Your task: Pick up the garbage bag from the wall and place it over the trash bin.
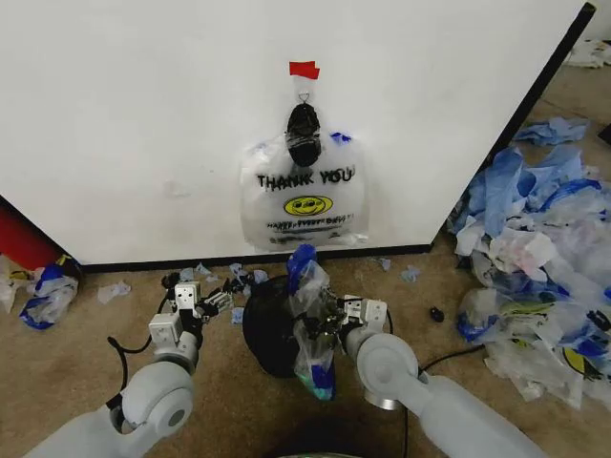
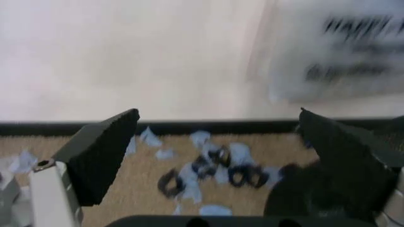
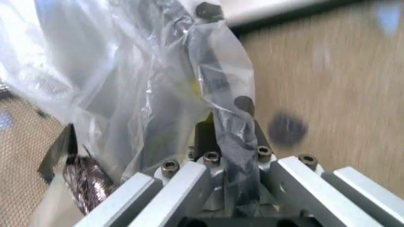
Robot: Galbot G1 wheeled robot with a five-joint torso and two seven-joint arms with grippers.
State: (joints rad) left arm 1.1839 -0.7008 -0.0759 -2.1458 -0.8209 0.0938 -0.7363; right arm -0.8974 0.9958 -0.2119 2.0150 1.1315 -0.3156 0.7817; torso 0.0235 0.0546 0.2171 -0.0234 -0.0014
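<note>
Floor's a tan short-pile carpet point(image 1: 76, 353), pretty messy, with little blue and white plastic scraps point(image 1: 229, 277) sprinkled along the foot of a big white panel point(image 1: 143, 114) that has a black strip running along its bottom and right edges. Off to the right there's a whole heap of crumpled blue-and-white plastic bags point(image 1: 535, 258), and a red object point(image 1: 21, 239) pokes out at the panel's lower left corner with another crumpled bag point(image 1: 43, 296) just beside it.

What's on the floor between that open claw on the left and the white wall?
Small blue plastic scraps on carpet between the left gripper and the wall, in the left wrist view.
</note>
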